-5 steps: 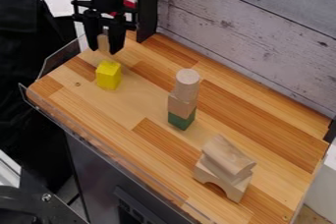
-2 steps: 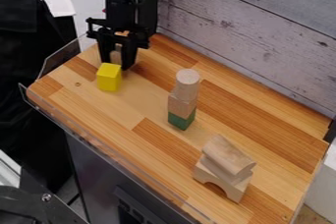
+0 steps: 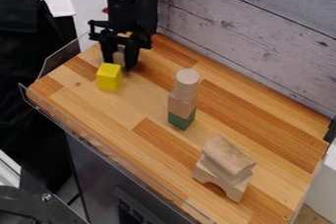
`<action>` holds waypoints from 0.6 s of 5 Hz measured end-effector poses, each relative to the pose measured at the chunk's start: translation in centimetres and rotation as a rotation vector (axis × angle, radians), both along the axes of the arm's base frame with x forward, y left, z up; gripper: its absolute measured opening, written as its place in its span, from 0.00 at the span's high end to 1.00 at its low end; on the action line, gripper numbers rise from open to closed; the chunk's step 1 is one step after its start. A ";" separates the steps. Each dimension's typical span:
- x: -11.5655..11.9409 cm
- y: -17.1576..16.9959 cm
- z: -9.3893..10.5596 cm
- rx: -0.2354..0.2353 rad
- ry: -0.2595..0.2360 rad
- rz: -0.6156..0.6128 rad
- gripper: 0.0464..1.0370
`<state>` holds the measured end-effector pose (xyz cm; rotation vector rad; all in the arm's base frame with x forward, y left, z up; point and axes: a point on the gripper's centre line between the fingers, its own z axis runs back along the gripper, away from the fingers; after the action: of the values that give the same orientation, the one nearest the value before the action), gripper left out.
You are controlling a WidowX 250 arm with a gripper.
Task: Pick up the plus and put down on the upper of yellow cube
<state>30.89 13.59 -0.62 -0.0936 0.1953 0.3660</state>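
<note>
Black gripper [image 3: 121, 64] in upper left, clamped on pale wooden piece [image 3: 119, 57], near yellow cube [image 3: 109, 77]. Centre: green block [image 3: 181, 121] under wooden stack [image 3: 183, 101]. Lower right: wooden arch [image 3: 226, 182].

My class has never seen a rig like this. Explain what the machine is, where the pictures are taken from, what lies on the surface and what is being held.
The machine is a black robot arm, ending in two-fingered jaws. Its base is outside the picture. Every picture comes from one fixed camera, looking down at a slant onto a wooden table.

Between the jaws is a pale wooden piece, apparently held. It is probably the "plus" of the task, though its full shape is hidden. Just in front of it, towards the camera, stands a yellow cube, where it should go.

Mid-table is a tower: green block at the bottom, plain block above, cylinder on top. Nearest the camera, an arch carries a rounded block.
</note>
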 end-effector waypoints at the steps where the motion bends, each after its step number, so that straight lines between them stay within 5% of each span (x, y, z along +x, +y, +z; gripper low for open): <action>1: 0.0 0.2 0.0 0.002 -0.003 0.015 0.52; 2: -0.1 0.0 0.0 -0.009 0.005 0.024 0.20; 3: -0.5 -0.1 0.4 -0.020 -0.009 0.034 0.03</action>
<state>30.34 13.46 -0.19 -0.1179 0.1884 0.3972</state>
